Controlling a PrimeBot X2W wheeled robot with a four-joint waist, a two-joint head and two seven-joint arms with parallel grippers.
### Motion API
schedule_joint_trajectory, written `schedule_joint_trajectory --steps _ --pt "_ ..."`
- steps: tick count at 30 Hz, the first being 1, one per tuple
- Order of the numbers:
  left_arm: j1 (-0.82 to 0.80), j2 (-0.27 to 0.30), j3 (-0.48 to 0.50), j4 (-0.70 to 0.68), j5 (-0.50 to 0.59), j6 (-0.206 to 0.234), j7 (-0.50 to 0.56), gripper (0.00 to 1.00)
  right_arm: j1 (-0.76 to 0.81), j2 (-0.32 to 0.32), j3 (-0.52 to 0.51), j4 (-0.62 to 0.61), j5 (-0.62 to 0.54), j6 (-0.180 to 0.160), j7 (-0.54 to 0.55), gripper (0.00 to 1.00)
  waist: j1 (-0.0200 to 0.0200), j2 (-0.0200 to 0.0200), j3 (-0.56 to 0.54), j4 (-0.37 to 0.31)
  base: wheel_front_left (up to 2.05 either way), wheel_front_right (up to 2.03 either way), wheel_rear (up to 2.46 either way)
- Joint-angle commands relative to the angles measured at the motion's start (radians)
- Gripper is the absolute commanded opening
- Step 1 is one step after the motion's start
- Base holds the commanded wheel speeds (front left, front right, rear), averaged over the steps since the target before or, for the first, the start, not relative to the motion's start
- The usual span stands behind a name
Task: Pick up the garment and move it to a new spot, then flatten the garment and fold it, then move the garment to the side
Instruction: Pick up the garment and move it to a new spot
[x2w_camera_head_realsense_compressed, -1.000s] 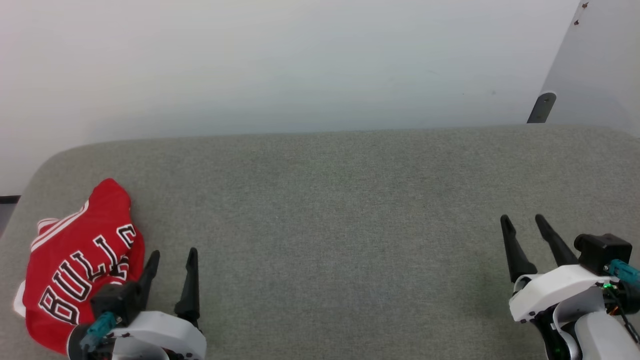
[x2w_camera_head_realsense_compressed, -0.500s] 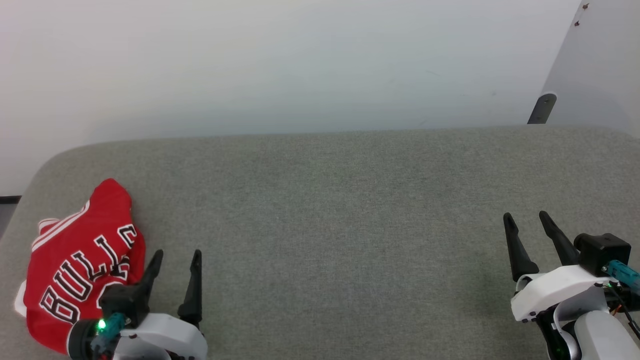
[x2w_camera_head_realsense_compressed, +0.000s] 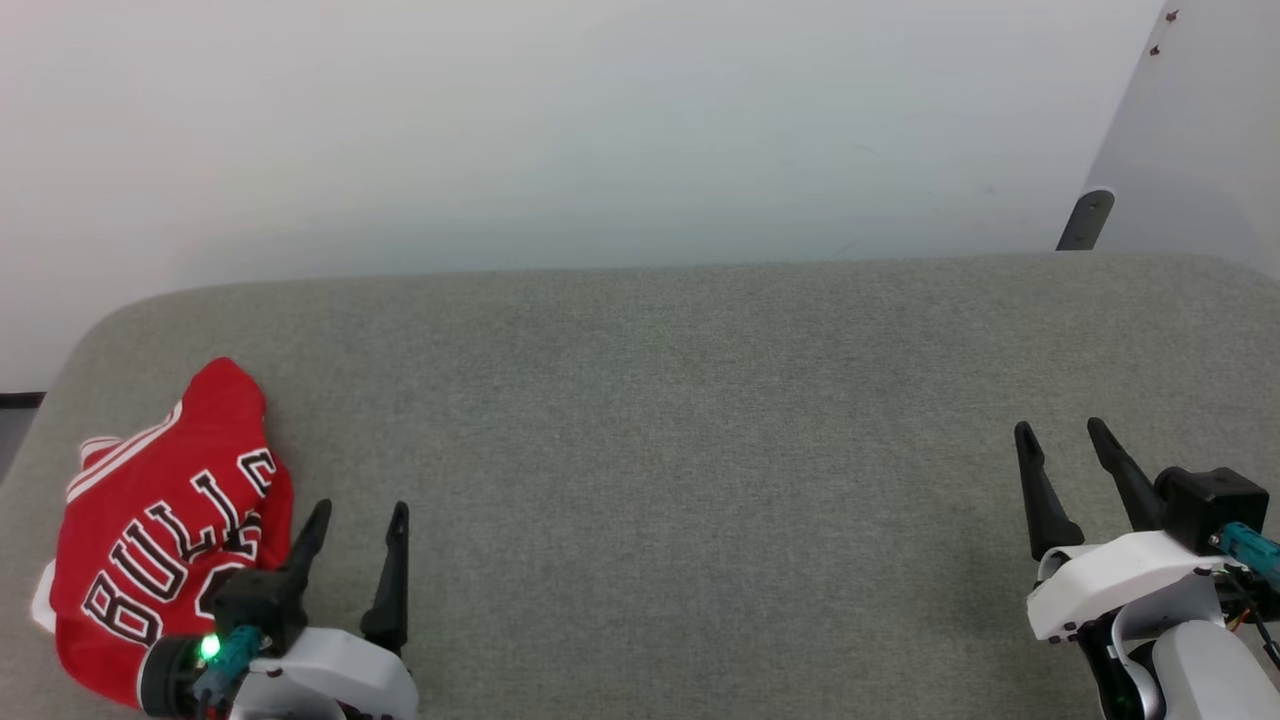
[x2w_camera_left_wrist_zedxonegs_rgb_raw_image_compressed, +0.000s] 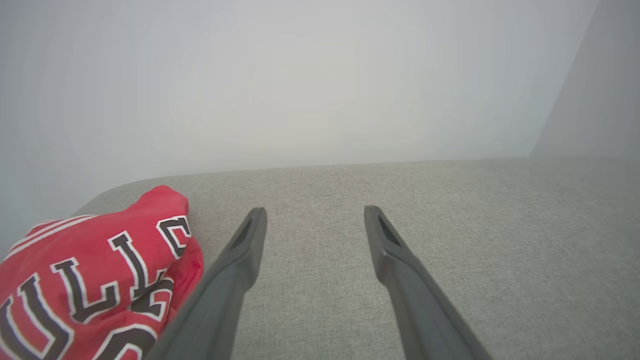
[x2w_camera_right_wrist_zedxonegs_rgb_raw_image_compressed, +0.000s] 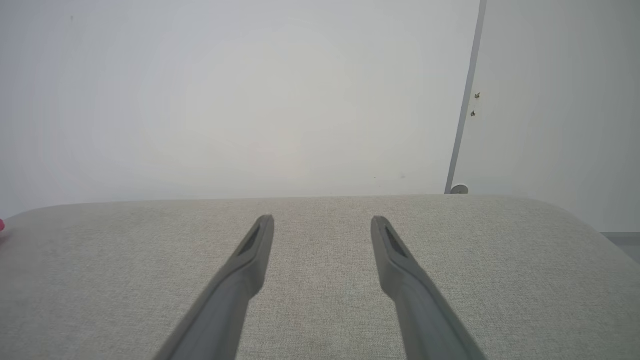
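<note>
The garment (x2w_camera_head_realsense_compressed: 160, 530), a red jersey with black white-outlined lettering and white striped trim, lies crumpled at the near left of the grey fabric surface (x2w_camera_head_realsense_compressed: 660, 420). It also fills the lower left of the left wrist view (x2w_camera_left_wrist_zedxonegs_rgb_raw_image_compressed: 90, 275). My left gripper (x2w_camera_head_realsense_compressed: 360, 510) stands open just right of it, its left finger close beside the cloth, nothing between the fingers. The open fingers rise in the left wrist view (x2w_camera_left_wrist_zedxonegs_rgb_raw_image_compressed: 315, 212). Far to the right, my right gripper (x2w_camera_head_realsense_compressed: 1058, 428) is open and empty over bare surface, as its own view (x2w_camera_right_wrist_zedxonegs_rgb_raw_image_compressed: 322, 220) confirms.
A pale wall (x2w_camera_head_realsense_compressed: 600, 130) rises behind the surface's far edge. A grey panel (x2w_camera_head_realsense_compressed: 1200, 130) with a dark bracket (x2w_camera_head_realsense_compressed: 1085, 218) stands at the back right. The surface's left corner is rounded, and the floor shows beyond it.
Both grippers have shifted slightly to the right, the left one also a little nearer to me. The garment lies where it was. Both stay open.
</note>
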Motion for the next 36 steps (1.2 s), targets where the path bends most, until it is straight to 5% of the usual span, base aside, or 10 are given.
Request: schedule_joint_trajectory --steps 1,11,29,36 --pt "-0.009 0.001 -0.001 0.004 0.0 -0.005 0.0 1.0 0.003 0.004 -0.007 -0.002 0.002 0.001 -0.003 1.0 -0.0001 0.0 0.0 0.001 0.0 0.0 0.0" --pt "-0.008 -0.005 -0.001 0.012 -0.017 -0.006 0.0 1.0 0.028 0.014 0.0 -0.011 0.044 0.001 -0.007 1.0 -0.0001 0.0 0.001 0.083 0.0 0.0 0.0" --pt "0.036 -0.023 0.011 0.009 -0.019 0.021 0.0 1.0 0.039 0.031 0.073 -0.014 0.076 0.001 -0.011 1.0 -0.0001 0.0 -0.005 0.509 0.0 0.0 0.0" --pt "0.09 -0.051 0.09 -0.078 -0.059 0.067 0.0 1.0 -0.074 0.042 0.223 0.002 0.101 0.0 0.014 1.0 -0.0001 0.0 0.066 0.555 0.0 0.0 0.0"
